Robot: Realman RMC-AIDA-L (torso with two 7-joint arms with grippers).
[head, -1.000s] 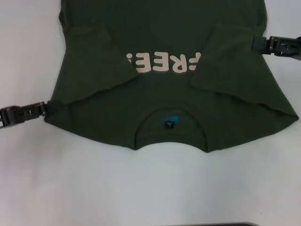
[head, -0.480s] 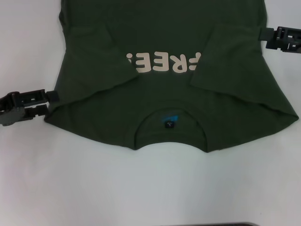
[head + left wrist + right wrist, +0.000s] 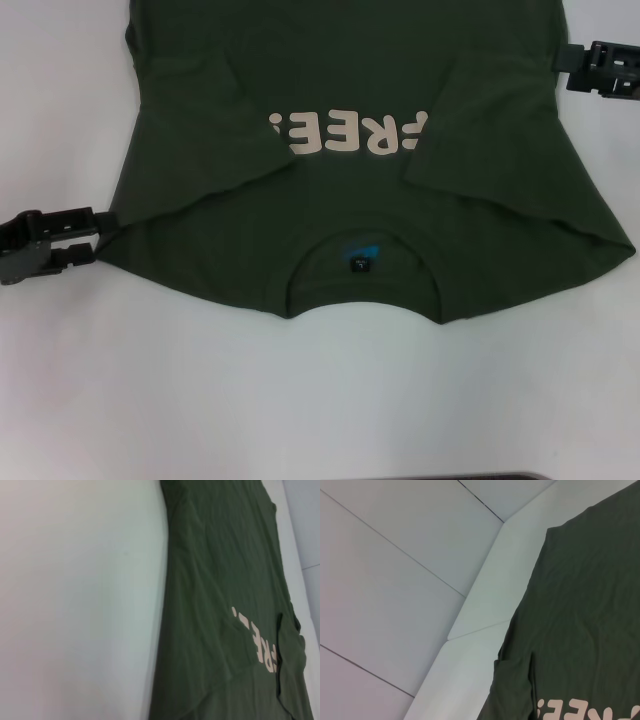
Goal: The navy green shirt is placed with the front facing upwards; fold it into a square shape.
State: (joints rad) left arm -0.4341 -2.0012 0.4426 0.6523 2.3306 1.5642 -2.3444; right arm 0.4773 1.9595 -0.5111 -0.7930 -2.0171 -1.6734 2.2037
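The navy green shirt (image 3: 350, 215) lies flat on the white table (image 3: 300, 400), collar toward me and both sleeves folded in over the chest. They partly cover the cream lettering (image 3: 350, 135). A black and blue neck label (image 3: 358, 260) shows inside the collar. My left gripper (image 3: 100, 236) is open at the shirt's left edge by the shoulder, its fingers apart with nothing between them. My right gripper (image 3: 563, 68) is open just off the shirt's right edge, farther back. The left wrist view shows the shirt (image 3: 225, 580), as does the right wrist view (image 3: 585, 630); neither shows fingers.
A dark strip (image 3: 450, 476) runs along the table's near edge. In the right wrist view the table's far edge (image 3: 470, 630) meets pale wall panels (image 3: 395, 580). White tabletop (image 3: 75, 605) lies left of the shirt.
Both grippers have opened and let go of the shirt's edges. The right one has drawn back and outward; the left one has shifted slightly nearer. The shirt has stayed put.
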